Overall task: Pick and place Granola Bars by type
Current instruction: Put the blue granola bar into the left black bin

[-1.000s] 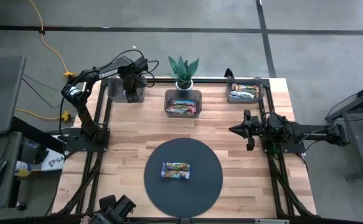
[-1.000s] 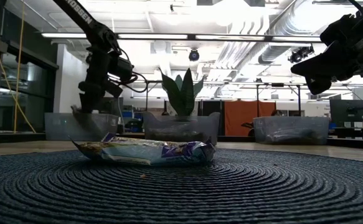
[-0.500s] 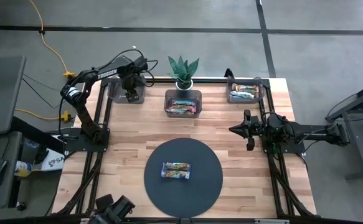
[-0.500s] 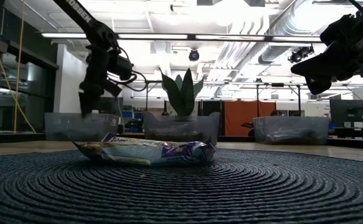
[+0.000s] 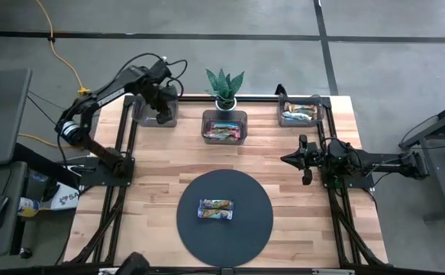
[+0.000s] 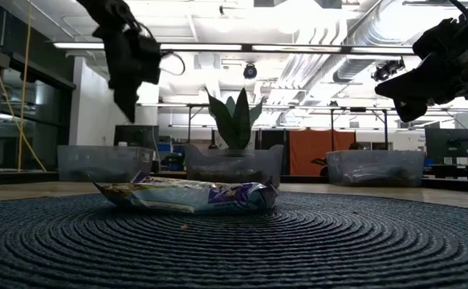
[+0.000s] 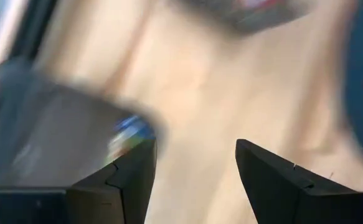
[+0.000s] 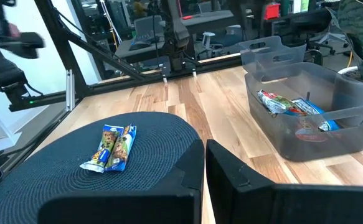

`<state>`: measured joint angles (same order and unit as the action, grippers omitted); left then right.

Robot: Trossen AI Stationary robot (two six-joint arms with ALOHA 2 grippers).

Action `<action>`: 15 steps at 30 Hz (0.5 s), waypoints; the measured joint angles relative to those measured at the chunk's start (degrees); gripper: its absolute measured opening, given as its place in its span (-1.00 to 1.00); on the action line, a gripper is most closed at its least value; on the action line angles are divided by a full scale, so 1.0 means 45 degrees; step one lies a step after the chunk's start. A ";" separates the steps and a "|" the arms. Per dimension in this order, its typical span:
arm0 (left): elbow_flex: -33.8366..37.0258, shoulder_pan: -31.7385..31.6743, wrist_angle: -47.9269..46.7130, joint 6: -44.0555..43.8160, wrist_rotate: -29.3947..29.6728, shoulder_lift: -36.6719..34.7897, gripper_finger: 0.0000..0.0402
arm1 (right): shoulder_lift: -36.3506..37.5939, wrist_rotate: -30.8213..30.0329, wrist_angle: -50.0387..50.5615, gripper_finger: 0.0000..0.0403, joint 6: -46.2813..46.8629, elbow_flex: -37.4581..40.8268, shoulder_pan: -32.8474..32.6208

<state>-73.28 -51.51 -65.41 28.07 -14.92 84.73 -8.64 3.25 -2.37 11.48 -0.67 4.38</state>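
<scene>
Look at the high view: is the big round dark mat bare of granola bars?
No: shiny-wrapped granola bars, side by side, lie near the middle of the big round dark mat.

The left arm (image 5: 104, 92) sits in the upper left of the high view. It bends up from its base and reaches toward the top middle. Its gripper, the left gripper (image 5: 163, 113), points down, and its 2 fingers (image 7: 128, 180) are spread wide apart with nothing between them. In the low view this gripper (image 6: 128, 103) hangs high at the upper left.

The right arm (image 5: 375, 162) lies flat along the right side of the high view. The right gripper (image 5: 289, 160) points to the middle, with its 2 fingers (image 8: 181, 180) pressed together.
</scene>
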 joint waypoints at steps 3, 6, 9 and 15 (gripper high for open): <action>0.0000 0.0479 0.0001 0.0108 -0.2030 -0.0614 0.08 | 0.0000 0.0000 0.0000 -1.00 0.0001 0.0000 0.0005; 0.0000 0.1401 0.0001 0.0046 -0.3530 -0.1096 0.08 | 0.0000 0.0000 0.0000 -1.00 0.0001 0.0000 0.0001; 0.0000 0.2542 0.0131 -0.0464 -0.5097 -0.1480 0.08 | 0.0000 -0.0001 0.0001 -1.00 0.0001 0.0000 0.0002; -0.0005 0.5476 0.1544 -0.2856 -0.6154 -0.2030 0.08 | 0.0000 -0.0005 0.0000 -1.00 0.0001 0.0000 0.0000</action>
<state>-73.30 -26.87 -58.46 15.22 -42.61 75.60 -8.64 3.23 -2.37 11.49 -0.67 4.38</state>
